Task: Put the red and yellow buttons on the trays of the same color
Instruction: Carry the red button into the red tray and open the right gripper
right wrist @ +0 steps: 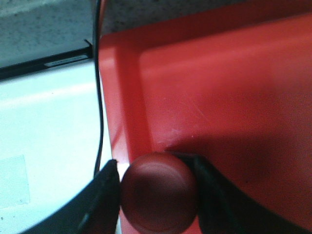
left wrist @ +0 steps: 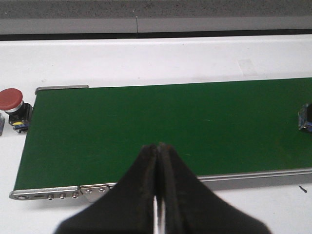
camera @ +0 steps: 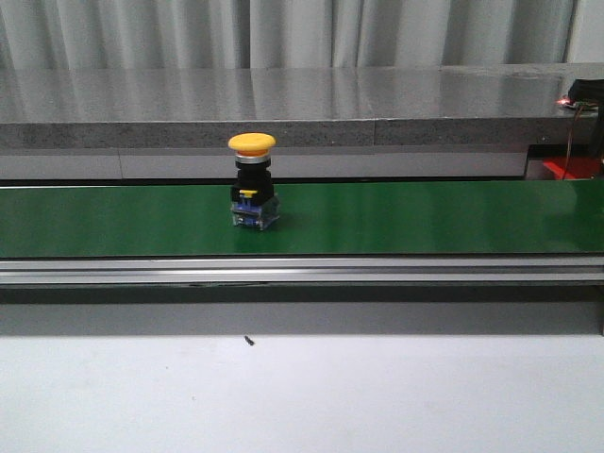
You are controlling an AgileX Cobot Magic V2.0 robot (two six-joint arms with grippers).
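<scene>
Currently the right pincer (right wrist: 157, 195) pinches a red button (right wrist: 158, 191) by its domed cap, one finger on each side, close to the left inner wall of the red tray (right wrist: 234, 97). A thin black cable (right wrist: 99, 97) runs past the tray's edge. Whether the button's base touches the tray floor cannot be told; the cap hides it.

Left pincer (left wrist: 158, 195): fingers pressed together, holding nothing, hovering over the near rail of the green belt (left wrist: 146, 126). A second red button (left wrist: 11, 105) stands on the white worktop (left wrist: 146, 58) just off the belt's end. At the other edge of this view a dark block is cut off, probably the yellow button's base.

Front view: yellow button (camera: 253, 181) upright on the belt, left of centre. No yellow tray in view.

Handling judgement: these look like rigid plastic pushbutton switches, light, top-heavy, with a wide mushroom cap on a narrower body and contact block. The cap is smooth and rounded, so a grip there could slip. The squarer black body below the cap looks the surer hold. A sideways nudge would likely tip one over.
</scene>
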